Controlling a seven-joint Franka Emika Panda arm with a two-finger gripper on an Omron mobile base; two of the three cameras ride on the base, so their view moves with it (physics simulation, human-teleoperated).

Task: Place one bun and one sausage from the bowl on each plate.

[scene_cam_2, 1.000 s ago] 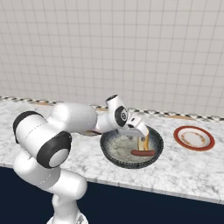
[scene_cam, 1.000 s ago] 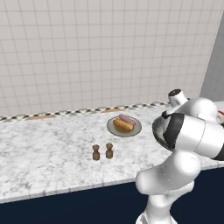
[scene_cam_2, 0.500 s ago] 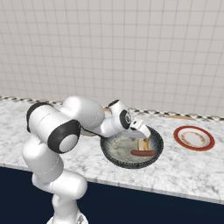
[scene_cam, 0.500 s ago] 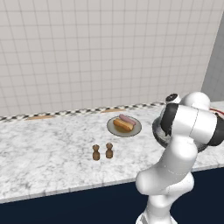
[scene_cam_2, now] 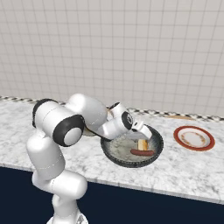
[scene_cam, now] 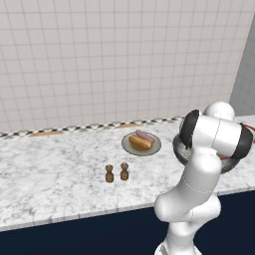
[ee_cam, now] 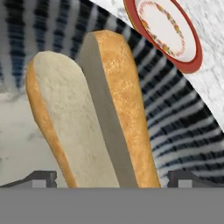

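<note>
In the hand view, a split golden bun [ee_cam: 87, 118] leans on the striped wall of the dark bowl [ee_cam: 183, 127]. My gripper [ee_cam: 113, 179] is open, one dark fingertip [ee_cam: 41, 178] on each side of the bun's near end. In the right base view the gripper [scene_cam_2: 144, 138] reaches down into the bowl [scene_cam_2: 114, 153] over the bun [scene_cam_2: 142, 145], and a reddish-brown sausage [scene_cam_2: 142, 152] lies just in front. The red-rimmed plate [scene_cam_2: 194, 138] is bare, to the bowl's right. The grey plate [scene_cam: 153, 148] carries a bun [scene_cam: 140, 142] and a sausage [scene_cam: 145, 135].
Two small brown shakers [scene_cam: 117, 173] stand on the marble counter, left of and nearer than the grey plate. My arm hides most of the bowl [scene_cam: 178, 149] in the left base view. A tiled wall runs along the back of the counter.
The arm has folded its elbow upward and the hand has dropped lower into the bowl, closing in on the bun. The bun, sausage and plates have stayed put.
</note>
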